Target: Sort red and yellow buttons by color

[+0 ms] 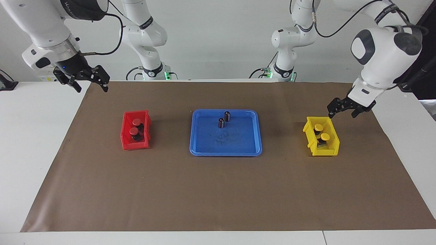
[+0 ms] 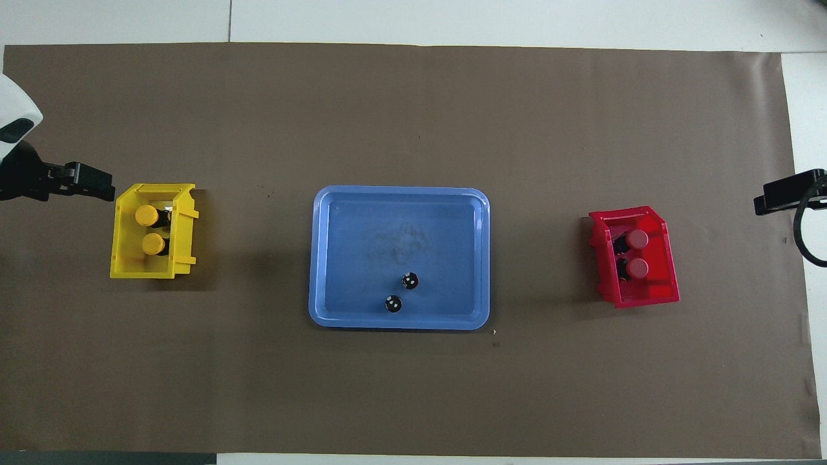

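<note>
Facing view
Left gripper point(image 1: 342, 112): raised above the mat by the yellow bin's corner farthest from the robots, fingers spread, nothing between them
Right gripper point(image 1: 89, 82): waiting in the air over the mat's corner at the right arm's end, fingers spread, nothing held
Yellow buttons point(image 1: 322, 133): two, in the yellow bin point(image 1: 312, 143), one nearer to the robots than the other, caps up
Red buttons point(image 1: 135, 127): two, in the red bin point(image 1: 127, 143), one nearer to the robots than the other
Blue tray point(image 1: 201, 151): mid-table between the two bins, well apart from each
Dark cylinders point(image 1: 223, 119): two, upright in the tray's robot-side part, just beside each other

Overhead view
Left gripper point(image 2: 97, 187): at the frame's edge, tips just beside the yellow bin's point(image 2: 183, 261) corner farthest from the robots, clear of the buttons
Right gripper: only a dark part at the frame's edge, fingers not readable here
Yellow buttons point(image 2: 149, 229): both caps showing, in a row inside the bin
Red buttons point(image 2: 637, 253): both caps showing inside the red bin point(image 2: 646, 297)
Blue tray point(image 2: 336, 320): on the brown mat point(image 2: 413, 387)
Dark cylinders point(image 2: 400, 292): both in the tray's half nearer the robots
</note>
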Robot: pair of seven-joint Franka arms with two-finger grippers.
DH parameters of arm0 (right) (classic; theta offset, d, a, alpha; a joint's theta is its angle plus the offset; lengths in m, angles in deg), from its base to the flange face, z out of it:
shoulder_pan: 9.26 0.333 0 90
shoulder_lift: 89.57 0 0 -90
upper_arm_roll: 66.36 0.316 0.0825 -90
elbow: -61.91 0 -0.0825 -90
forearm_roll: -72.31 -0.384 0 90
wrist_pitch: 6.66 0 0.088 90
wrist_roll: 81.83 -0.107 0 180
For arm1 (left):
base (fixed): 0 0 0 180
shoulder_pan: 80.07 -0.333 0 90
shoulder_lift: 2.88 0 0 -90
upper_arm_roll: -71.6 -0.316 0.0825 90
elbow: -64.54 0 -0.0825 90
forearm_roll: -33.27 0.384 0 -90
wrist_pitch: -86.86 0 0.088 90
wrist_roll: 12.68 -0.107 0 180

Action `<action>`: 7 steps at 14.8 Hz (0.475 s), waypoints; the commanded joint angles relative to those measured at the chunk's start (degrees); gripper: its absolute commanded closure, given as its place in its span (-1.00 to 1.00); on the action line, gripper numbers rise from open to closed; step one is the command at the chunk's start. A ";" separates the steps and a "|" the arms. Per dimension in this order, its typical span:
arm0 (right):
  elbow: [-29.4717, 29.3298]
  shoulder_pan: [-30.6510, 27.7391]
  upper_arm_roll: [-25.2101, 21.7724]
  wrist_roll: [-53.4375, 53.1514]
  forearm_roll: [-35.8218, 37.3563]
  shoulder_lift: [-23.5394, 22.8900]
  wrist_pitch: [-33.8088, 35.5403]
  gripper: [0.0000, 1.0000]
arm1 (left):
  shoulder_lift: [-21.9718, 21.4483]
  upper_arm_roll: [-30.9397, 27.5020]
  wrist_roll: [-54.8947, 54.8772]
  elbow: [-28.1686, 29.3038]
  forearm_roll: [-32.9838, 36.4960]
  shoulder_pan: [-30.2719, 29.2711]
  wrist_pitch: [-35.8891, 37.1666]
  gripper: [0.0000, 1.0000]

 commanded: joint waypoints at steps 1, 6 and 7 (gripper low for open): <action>-0.84 -0.42 0.45 -0.89 -0.18 -0.04 1.22 -1.00 | -1.53 -0.05 -1.19 -6.09 -0.12 0.57 9.64 -1.00; -0.84 -0.42 0.45 -0.89 -0.18 -0.04 1.14 -1.00 | -1.09 2.68 -1.11 -13.31 -0.12 0.57 16.17 -1.00; -0.84 -0.42 0.45 -0.89 -0.18 -0.04 1.05 -1.00 | -1.36 2.68 -1.11 -13.40 -0.12 0.57 16.70 -1.00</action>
